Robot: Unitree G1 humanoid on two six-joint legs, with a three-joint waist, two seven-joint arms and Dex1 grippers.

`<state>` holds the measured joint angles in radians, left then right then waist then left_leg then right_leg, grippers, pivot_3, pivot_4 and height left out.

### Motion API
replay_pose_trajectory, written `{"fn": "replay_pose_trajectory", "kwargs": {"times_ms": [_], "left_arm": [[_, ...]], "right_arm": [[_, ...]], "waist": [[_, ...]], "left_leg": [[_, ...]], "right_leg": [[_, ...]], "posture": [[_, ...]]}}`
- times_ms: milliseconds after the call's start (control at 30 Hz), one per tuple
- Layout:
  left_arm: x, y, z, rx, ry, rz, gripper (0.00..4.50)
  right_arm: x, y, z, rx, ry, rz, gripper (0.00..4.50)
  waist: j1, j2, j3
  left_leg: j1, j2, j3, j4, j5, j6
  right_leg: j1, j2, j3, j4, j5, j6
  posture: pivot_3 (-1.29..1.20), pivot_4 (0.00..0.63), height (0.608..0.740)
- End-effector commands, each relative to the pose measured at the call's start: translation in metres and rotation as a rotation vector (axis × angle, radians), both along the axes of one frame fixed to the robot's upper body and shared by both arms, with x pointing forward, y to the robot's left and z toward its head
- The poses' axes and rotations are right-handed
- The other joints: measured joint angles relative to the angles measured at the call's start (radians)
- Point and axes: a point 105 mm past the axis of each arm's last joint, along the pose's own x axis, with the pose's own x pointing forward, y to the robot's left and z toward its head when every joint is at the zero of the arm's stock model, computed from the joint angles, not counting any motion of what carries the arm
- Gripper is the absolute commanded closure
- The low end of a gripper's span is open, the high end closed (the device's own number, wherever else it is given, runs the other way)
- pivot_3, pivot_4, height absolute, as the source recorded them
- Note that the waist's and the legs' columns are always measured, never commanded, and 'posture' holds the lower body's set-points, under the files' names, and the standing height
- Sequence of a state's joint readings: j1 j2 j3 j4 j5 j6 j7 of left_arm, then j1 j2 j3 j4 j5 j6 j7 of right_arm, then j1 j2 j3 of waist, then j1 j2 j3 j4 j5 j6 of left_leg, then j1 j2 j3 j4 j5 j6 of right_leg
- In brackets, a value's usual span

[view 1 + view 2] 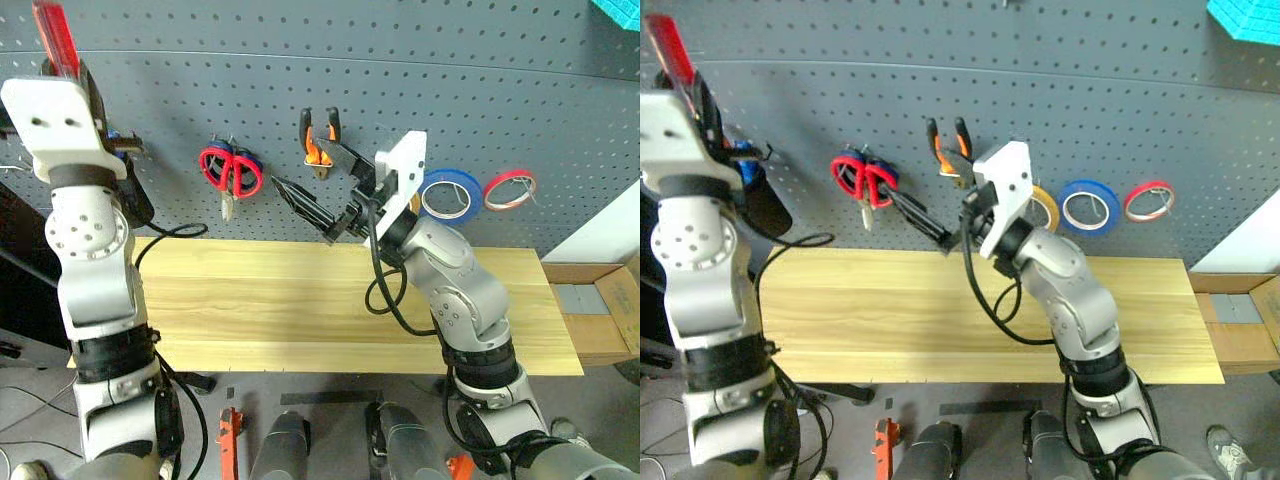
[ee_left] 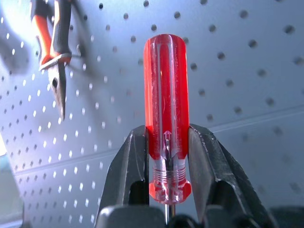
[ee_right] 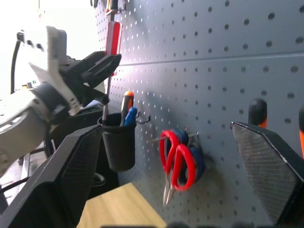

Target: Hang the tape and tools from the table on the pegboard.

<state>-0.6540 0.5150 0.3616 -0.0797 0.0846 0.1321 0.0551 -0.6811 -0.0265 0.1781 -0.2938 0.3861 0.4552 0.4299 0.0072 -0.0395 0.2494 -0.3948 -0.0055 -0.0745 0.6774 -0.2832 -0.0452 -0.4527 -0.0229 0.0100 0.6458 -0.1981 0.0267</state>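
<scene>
Left end effector (image 2: 166,178) is clamped low on the screwdriver (image 2: 166,104), fingers pinching the clear red handle near its collar, the handle standing up past the fingertips and the thin shaft running down behind them. That low grip looks deliberate: it leaves the shaft free to drop tip-first into something. And there is the likely target, a black cup (image 3: 118,142) hooked on the pegboard (image 1: 480,110) directly under the shaft, already holding an orange-handled driver and something blue (a tool holder, by the look of it). The tip sits right at the cup's mouth; whether it is inside I cannot tell.

Right end effector (image 1: 322,205) stands wide open and holds nothing, fingers spread and aimed at the board between the scissors and the pliers. My read: it is reaching in toward the tools there.

Moving outward along the board: red scissors (image 1: 230,172) hang by their loops on a hook, over a blue-handled pair. Pliers (image 1: 318,145) hang by their orange-and-black handles, nose down. The tape (image 1: 1043,208), yellow-tan, hangs on its peg, half behind the right wrist, then a blue ring (image 1: 450,195) and a red ring (image 1: 509,190) further right.

The table (image 1: 280,300) lies bare below, so the screwdriver looks to be the last item to go up.
</scene>
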Motion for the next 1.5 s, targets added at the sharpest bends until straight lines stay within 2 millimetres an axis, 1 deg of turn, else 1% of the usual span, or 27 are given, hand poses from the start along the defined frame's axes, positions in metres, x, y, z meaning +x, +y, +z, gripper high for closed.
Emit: {"fn": "replay_pose_trajectory", "kwargs": {"times_ms": [33, 167, 300, 400, 467, 600, 733, 1033, 1100, 1133, 1167, 1200, 1267, 1400, 1500], "left_arm": [[-0.003, 0.011, 0.029, 0.019, -0.111, 0.018, 3.72], [0.004, 0.024, 0.036, 0.026, -0.127, 0.03, 3.72], [0.007, 0.039, 0.034, 0.013, -0.123, 0.055, 3.72], [0.01, 0.048, 0.022, -0.018, -0.095, 0.067, 3.72], [0.01, 0.052, 0.009, -0.042, -0.066, 0.076, 3.72], [0.008, 0.064, -0.01, -0.069, -0.024, 0.105, 3.72], [0.009, 0.069, -0.017, -0.087, -0.002, 0.111, 3.72], [0.012, 0.07, -0.019, -0.098, 0.028, 0.105, 3.72], [0.016, 0.07, -0.024, -0.123, 0.053, 0.091, 3.01], [0.018, 0.07, -0.027, -0.14, 0.061, 0.088, 2.79], [0.019, 0.07, -0.03, -0.15, 0.069, 0.085, 2.48], [0.019, 0.069, -0.031, -0.154, 0.075, 0.081, 2.09], [0.02, 0.068, -0.033, -0.155, 0.081, 0.077, 1.35], [0.02, 0.067, -0.036, -0.164, 0.09, 0.068, 0.05], [0.019, 0.066, -0.037, -0.175, 0.094, 0.063, 0.05]], "right_arm": [[-0.008, 0.003, 0.017, 0.037, -0.063, 0.024, 0.0], [-0.011, 0.01, 0.019, 0.034, -0.075, 0.054, 0.0], [-0.012, 0.014, 0.022, 0.037, -0.077, 0.065, 0.0], [-0.014, 0.015, 0.022, 0.04, -0.076, 0.075, 0.0], [-0.018, 0.016, 0.022, 0.047, -0.075, 0.102, 0.0], [-0.022, 0.02, 0.02, 0.04, -0.069, 0.133, 0.0], [-0.022, 0.021, 0.019, 0.036, -0.065, 0.142, 0.0], [-0.021, 0.02, 0.018, 0.033, -0.06, 0.139, 0.0], [-0.02, 0.02, 0.018, 0.031, -0.06, 0.136, 0.0], [-0.02, 0.02, 0.018, 0.031, -0.059, 0.134, 0.0], [-0.02, 0.02, 0.018, 0.03, -0.058, 0.132, 0.0], [-0.019, 0.02, 0.018, 0.03, -0.058, 0.13, 0.0], [-0.019, 0.019, 0.018, 0.03, -0.057, 0.126, 0.0], [-0.018, 0.018, 0.017, 0.027, -0.056, 0.12, 0.0], [-0.018, 0.018, 0.017, 0.023, -0.057, 0.117, 0.0]], "waist": [[-0.002, 0.0, 0.0], [-0.008, 0.0, 0.0], [-0.012, 0.0, 0.0], [-0.012, 0.0, 0.0], [-0.012, 0.0, 0.0], [-0.015, 0.001, 0.0], [-0.014, 0.001, 0.0], [-0.013, 0.001, 0.001], [-0.013, 0.001, 0.001], [-0.013, 0.001, 0.001], [-0.013, 0.001, 0.001], [-0.013, 0.001, 0.001], [-0.014, 0.001, 0.001], [-0.014, 0.001, 0.001], [-0.014, 0.001, 0.001]], "left_leg": [[-0.001, 0.0, 0.0, 0.0, 0.0, 0.0], [-0.003, 0.0, 0.0, 0.0, 0.0, 0.0], [-0.003, 0.0, 0.0, 0.0, 0.0, 0.001], [-0.003, 0.0, 0.0, 0.0, -0.002, 0.004], [-0.003, 0.0, 0.0, 0.001, -0.002, 0.004], [-0.003, 0.0, 0.0, 0.0, -0.002, 0.004], [-0.003, 0.0, -0.001, 0.001, -0.002, 0.004], [-0.003, 0.0, -0.001, 0.001, -0.002, 0.004], [-0.003, 0.0, -0.001, 0.001, -0.002, 0.004], [-0.003, 0.0, -0.001, 0.001, -0.002, 0.004], [-0.003, 0.0, -0.001, 0.001, -0.002, 0.004], [-0.003, 0.0, -0.001, 0.001, -0.002, 0.004], [-0.003, 0.0, -0.001, 0.001, -0.002, 0.004], [-0.003, 0.0, -0.001, 0.001, -0.002, 0.004], [-0.003, 0.0, -0.001, 0.001, -0.002, 0.004]], "right_leg": [[-0.001, 0.0, 0.0, 0.0, 0.0, 0.0], [-0.004, 0.0, 0.0, 0.001, 0.0, 0.0], [-0.004, 0.0, 0.0, 0.001, 0.0, 0.0], [-0.004, 0.0, -0.001, 0.002, 0.0, 0.0], [-0.004, 0.0, -0.001, 0.002, 0.0, 0.0], [-0.004, 0.0, 0.0, 0.002, 0.0, 0.0], [-0.004, 0.0, -0.001, 0.002, 0.0, 0.0], [-0.004, 0.0, -0.001, 0.002, 0.0, 0.0], [-0.004, 0.0, -0.001, 0.002, 0.0, 0.0], [-0.004, 0.0, -0.001, 0.002, 0.0, 0.0], [-0.004, 0.0, -0.001, 0.002, 0.0, 0.0], [-0.004, 0.0, -0.001, 0.002, 0.0, 0.0], [-0.004, 0.0, -0.001, 0.002, 0.0, 0.0], [-0.004, 0.0, -0.001, 0.002, 0.0, 0.0], [-0.004, 0.0, -0.001, 0.002, 0.0, 0.0]], "posture": [[0.05, 0.194, 0.74], [0.05, 0.205, 0.74], [0.04, 0.214, 0.74], [0.04, 0.217, 0.74], [0.04, 0.223, 0.74], [0.05, 0.227, 0.74], [0.05, 0.231, 0.74], [0.05, 0.237, 0.74], [0.05, 0.238, 0.74], [0.05, 0.238, 0.74], [0.04, 0.238, 0.74], [0.04, 0.238, 0.74], [0.04, 0.239, 0.74], [0.04, 0.241, 0.74], [0.04, 0.24, 0.74]]}}
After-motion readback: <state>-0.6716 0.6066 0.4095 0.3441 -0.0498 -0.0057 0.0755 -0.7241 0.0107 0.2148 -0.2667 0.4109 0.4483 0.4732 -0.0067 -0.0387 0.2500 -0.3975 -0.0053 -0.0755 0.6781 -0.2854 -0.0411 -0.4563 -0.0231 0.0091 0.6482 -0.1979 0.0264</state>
